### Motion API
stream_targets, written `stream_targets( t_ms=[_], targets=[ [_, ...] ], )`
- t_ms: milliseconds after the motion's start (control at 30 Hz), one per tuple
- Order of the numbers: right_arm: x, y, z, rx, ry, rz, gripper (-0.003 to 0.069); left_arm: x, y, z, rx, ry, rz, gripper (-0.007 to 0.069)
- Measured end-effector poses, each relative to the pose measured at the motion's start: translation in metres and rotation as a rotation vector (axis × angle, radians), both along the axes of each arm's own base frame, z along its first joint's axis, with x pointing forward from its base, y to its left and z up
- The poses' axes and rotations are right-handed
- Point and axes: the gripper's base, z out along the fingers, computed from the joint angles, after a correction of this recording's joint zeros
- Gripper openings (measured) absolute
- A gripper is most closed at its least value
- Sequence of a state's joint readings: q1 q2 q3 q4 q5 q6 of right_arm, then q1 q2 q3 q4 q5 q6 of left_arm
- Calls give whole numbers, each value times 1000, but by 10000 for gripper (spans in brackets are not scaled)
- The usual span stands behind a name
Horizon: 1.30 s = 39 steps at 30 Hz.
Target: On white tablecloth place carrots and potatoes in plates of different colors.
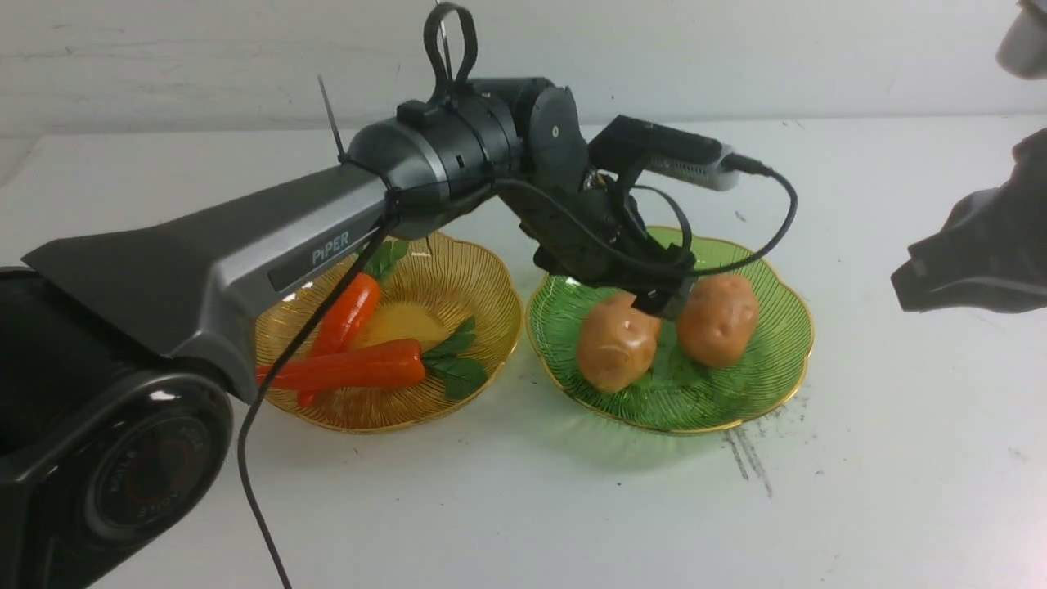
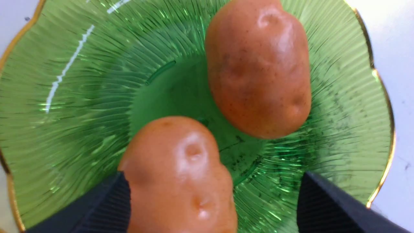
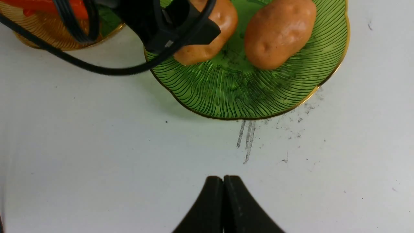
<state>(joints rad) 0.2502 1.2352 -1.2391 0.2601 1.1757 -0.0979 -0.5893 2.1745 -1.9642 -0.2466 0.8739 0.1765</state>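
Note:
On the white tablecloth (image 1: 572,507) the amber plate (image 1: 491,278) holds two carrots (image 1: 348,315) (image 1: 352,368). The green plate (image 1: 769,368) holds two potatoes (image 1: 615,343) (image 1: 718,321). My left gripper (image 1: 662,298) hangs open just above the green plate, over the left potato. In the left wrist view the fingers (image 2: 106,204) stand wide apart; the near potato (image 2: 178,181) lies beside one finger, the far potato (image 2: 258,71) beyond. My right gripper (image 3: 223,181) is shut and empty over bare cloth in front of the green plate (image 3: 226,97).
The left arm and its cable (image 1: 262,458) stretch across the amber plate. Grey scuff streaks (image 1: 748,458) mark the cloth in front of the green plate. The right arm (image 1: 981,237) hovers at the right edge. A pale wall stands behind the table.

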Motion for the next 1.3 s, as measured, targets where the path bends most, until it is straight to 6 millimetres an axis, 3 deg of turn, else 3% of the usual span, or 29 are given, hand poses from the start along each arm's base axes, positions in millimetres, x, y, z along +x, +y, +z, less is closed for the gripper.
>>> stream_targets(
  t_ms=[133,167,200,333,500,633,733,800,933,967,1000,1100,1200,1267,1300],
  targets=[
    [-3,-1,2,0,-5,2,-15,-6,10,53,8,-26,57,272],
    [-8,-2,6,2,-15,3,-15,-11,18,73,42,-61,69,138],
    [-13,-4,11,4,-35,3,-15,-18,27,97,75,-101,83,70],
    [-35,-12,31,10,-150,-12,-15,-35,56,141,178,-198,154,6],
    [-82,-30,72,64,-432,-95,-15,-68,93,199,199,-337,271,-3],
    [-133,-50,100,122,-740,-169,-15,-118,129,245,128,-419,322,-3],
    [-168,-64,100,168,-961,-223,-15,-167,162,266,70,-454,354,-3],
    [-186,-70,93,188,-1060,-244,-15,-195,180,267,52,-454,359,-3],
    [-211,-78,62,238,-1227,-270,-15,-254,217,241,38,-425,347,-3],
    [-212,-79,60,243,-1233,-270,-15,-253,215,236,49,-412,344,-3],
    [-220,-80,50,282,-1285,-273,-15,-277,231,224,18,-430,341,-3],
    [-233,-81,31,353,-1410,-262,-15,-324,260,182,-82,-542,327,-3],
    [-238,-82,25,376,-1465,-253,-15,-348,275,157,-154,-623,323,-3],
    [-242,-82,21,395,-1519,-244,-15,-380,295,119,-265,-710,341,-3],
    [-244,-82,22,401,-1534,-242,-15,-387,299,109,-293,-726,351,-3]
  ],
)
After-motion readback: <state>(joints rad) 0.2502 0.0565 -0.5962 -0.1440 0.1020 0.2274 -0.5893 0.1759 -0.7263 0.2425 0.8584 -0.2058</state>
